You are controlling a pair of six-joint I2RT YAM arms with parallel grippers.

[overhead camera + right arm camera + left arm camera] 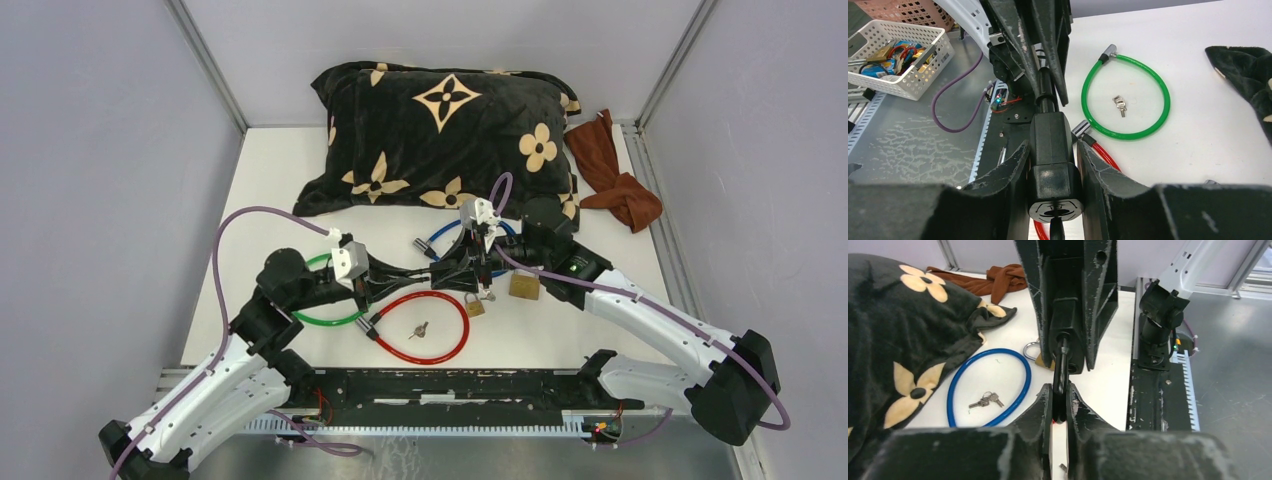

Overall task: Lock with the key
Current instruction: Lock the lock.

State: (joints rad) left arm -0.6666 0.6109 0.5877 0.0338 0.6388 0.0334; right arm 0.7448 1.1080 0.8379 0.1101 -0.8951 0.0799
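Observation:
A black lock body is clamped between my right gripper's fingers, above the table's middle. My left gripper is shut on the flat black head of the key. The key's shaft runs straight into the lock body facing it. In the top view the two grippers meet tip to tip, the left gripper and the right gripper. The lock's near face in the right wrist view shows a round slot with a black piece in it.
A red cable lock with keys inside it lies near the front. A green cable lock lies left and a blue one behind. Two brass padlocks lie right. A black flowered pillow and brown cloth lie at the back.

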